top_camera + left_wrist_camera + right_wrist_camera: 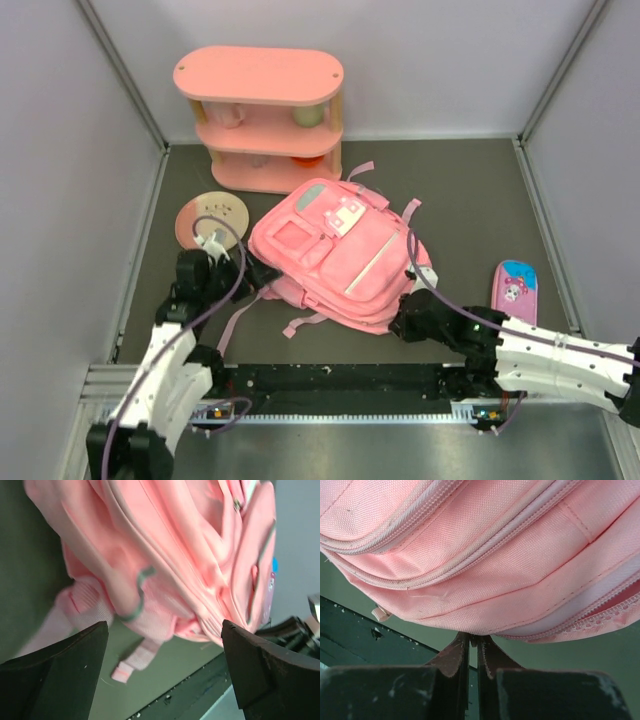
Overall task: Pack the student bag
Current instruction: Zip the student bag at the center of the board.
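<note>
The student bag is a pink backpack lying front-up in the middle of the dark mat. My left gripper is open and empty just off the bag's left side. In the left wrist view its fingers stand wide apart, with the bag and a loose strap end ahead. My right gripper is at the bag's near right edge. In the right wrist view its jaws are almost closed, pinching a small piece at the lower seam of the bag.
A pink three-tier shelf with cups stands at the back. A round pink plate lies left of the bag. A flat pink pencil case lies at the right. Grey walls enclose the mat; a black rail runs along the near edge.
</note>
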Tool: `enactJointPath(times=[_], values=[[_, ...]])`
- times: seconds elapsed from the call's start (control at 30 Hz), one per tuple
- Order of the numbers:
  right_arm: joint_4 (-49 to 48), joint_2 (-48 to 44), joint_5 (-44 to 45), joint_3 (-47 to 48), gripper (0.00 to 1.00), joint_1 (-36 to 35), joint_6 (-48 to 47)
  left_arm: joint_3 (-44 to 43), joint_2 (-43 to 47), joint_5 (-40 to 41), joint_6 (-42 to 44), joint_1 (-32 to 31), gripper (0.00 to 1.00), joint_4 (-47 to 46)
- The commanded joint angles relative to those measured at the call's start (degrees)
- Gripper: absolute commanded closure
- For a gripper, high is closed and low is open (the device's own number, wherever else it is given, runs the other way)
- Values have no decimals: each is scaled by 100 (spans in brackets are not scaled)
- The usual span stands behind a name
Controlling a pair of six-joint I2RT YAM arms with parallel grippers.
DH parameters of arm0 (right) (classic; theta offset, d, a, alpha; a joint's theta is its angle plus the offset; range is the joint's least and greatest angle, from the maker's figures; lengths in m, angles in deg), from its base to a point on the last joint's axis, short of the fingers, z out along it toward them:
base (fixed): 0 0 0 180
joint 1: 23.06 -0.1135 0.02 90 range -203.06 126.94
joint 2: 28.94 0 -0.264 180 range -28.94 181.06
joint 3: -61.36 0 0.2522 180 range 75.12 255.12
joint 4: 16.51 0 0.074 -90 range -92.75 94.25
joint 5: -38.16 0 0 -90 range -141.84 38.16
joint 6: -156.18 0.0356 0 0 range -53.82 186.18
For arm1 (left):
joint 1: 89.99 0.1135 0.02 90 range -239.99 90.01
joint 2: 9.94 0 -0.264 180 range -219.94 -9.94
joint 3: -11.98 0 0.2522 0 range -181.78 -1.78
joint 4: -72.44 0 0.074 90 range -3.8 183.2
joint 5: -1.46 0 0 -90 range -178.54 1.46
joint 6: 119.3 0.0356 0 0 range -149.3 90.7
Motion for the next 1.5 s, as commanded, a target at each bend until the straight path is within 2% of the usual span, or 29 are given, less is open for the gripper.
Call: enactJointPath(times=[0.0,0.1,0.23,0.37,0.4,0.5,0.57,0.7,0.87,1.0,1.07,1.1,1.13,1.17,1.2,1.23,1.27,1.33,1.47], values=[[-609,320,304,36,100,-208,272,679,1628,722,-1285,-700,1,431],[-811,408,277,27,100,-243,272,1127,2377,1057,-2059,-1228,1,434],[-970,601,233,79,100,-409,289,1549,2644,2039,-2922,-2134,1,-232],[-979,759,277,80,100,-480,333,1357,1839,3104,-3537,-3171,1,-743],[-1022,751,268,45,100,-480,342,1348,1644,3289,-3643,-3529,1,-988],[-1005,663,286,1,100,-472,359,1339,897,3966,-3899,-4093,1,-2122],[-926,567,338,-26,100,-472,386,1199,284,4369,-3952,-4297,1,-2527],[-795,365,426,-131,100,-472,386,927,-756,4547,-3917,-4710,1,-3773],[-654,215,427,-201,100,-480,403,847,-1354,4697,-4075,-4790,1,-4435],[-627,171,427,-245,100,-472,403,750,-1461,4829,-4049,-4781,1,-4252],[-627,179,435,-237,100,-480,395,811,-1452,4890,-3997,-4781,14,-4426],[-627,171,444,-237,100,-472,386,847,-1443,4925,-4005,-4781,24,-4453],[-627,179,453,-237,100,-480,377,838,-1443,4995,-3996,-4781,56,-4358],[-627,180,462,-228,100,-480,368,821,-1434,5066,-4031,-4781,72,-4244],[-636,180,470,-237,100,-472,368,786,-1434,5118,-4049,-4781,79,-4121],[-627,188,479,-237,100,-472,368,777,-1426,5223,-4049,-4781,96,-4059],[-627,180,488,-228,100,-480,368,777,-1417,5277,-4014,-4772,100,-3980],[-583,153,506,-210,100,-489,351,742,-1312,5303,-3857,-4746,100,-3804],[-206,22,742,-97,100,-480,272,382,-943,5050,-3127,-4449,100,-2549]])
